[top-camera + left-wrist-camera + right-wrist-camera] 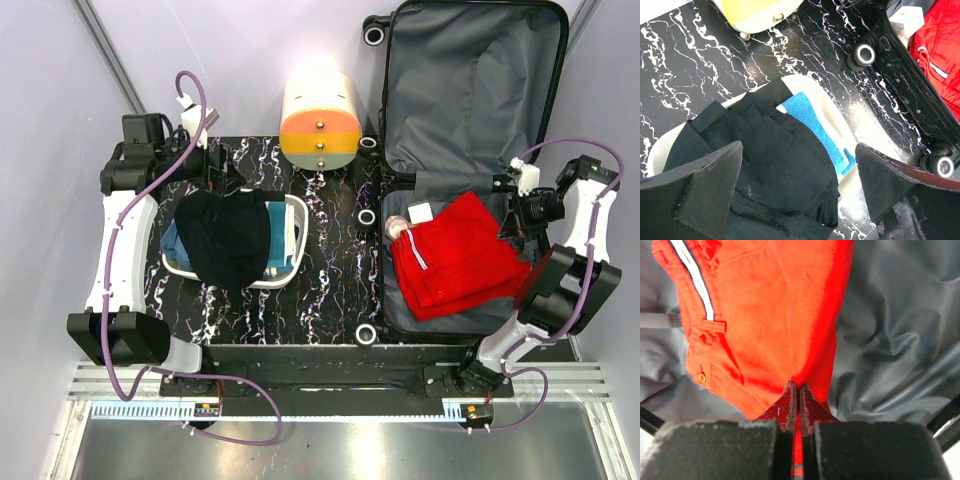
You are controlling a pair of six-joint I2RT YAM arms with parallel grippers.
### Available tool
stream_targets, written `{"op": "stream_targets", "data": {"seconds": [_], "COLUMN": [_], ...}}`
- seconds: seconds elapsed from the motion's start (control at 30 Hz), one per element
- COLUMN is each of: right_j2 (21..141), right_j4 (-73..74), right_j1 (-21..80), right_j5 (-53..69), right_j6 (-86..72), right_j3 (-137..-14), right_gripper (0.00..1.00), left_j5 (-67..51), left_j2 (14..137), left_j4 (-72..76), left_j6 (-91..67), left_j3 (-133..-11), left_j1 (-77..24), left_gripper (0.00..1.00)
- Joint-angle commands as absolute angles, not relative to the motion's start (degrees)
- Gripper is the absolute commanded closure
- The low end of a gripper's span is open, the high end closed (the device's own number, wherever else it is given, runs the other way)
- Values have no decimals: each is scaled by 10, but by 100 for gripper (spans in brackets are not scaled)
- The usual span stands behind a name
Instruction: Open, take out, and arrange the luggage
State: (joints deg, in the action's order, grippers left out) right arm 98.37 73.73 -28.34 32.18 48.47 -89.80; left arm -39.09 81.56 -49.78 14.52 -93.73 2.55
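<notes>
Open luggage (pixel 470 90) sits at right, red garment (pixel 455 255) inside. The right gripper (pixel 799 390) pinches its edge, jaws closed; best lift straight up so cloth clears the shell. The left gripper (pixel 799 146) gapes wide over tray (pixel 297 215).

Right pincer (pixel 796 390) nips red garment (pixel 770 315) over grey luggage lining (pixel 890 340)

We see grey lining in the luggage (pixel 470 80), a red garment (pixel 455 255) (with a thin white stripe), a black cloth (pixel 225 240), a blue towel (pixel 812 125), a white tray (pixel 297 228), a cream-and-orange box (pixel 320 120) and a black tabletop (pixel 330 280) veined with white.
</notes>
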Motion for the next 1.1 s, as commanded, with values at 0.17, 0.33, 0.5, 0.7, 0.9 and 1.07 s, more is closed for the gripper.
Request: {"op": "stream_targets", "data": {"seconds": [0.17, 0.33, 0.5, 0.7, 0.9, 1.07], "right_j2": [968, 1022, 1076, 1135, 1135, 1068], "right_j4": [753, 723, 672, 654, 727, 801], "right_j1": [-285, -287, -287, -286, -287, -291], "right_j5": [310, 317, 345, 359, 415, 417], "right_j6": [483, 460, 435, 425, 464, 504], "right_j3": [-854, -842, -843, -853, -860, -912], "right_gripper": [100, 64, 16, 16, 59, 100], "left_j5": [-394, -386, -377, -361, -360, -376], "left_j2": [810, 809, 807, 806, 810, 813], "left_j4": [-460, -460, -465, -485, -487, -486], "left_j6": [132, 131, 133, 141, 139, 148], "left_j3": [-938, -941, -942, -947, -954, -966], "left_j1": [10, 3, 3, 4, -11, -20], "left_gripper": [1, 1, 1, 1, 1, 1]}}
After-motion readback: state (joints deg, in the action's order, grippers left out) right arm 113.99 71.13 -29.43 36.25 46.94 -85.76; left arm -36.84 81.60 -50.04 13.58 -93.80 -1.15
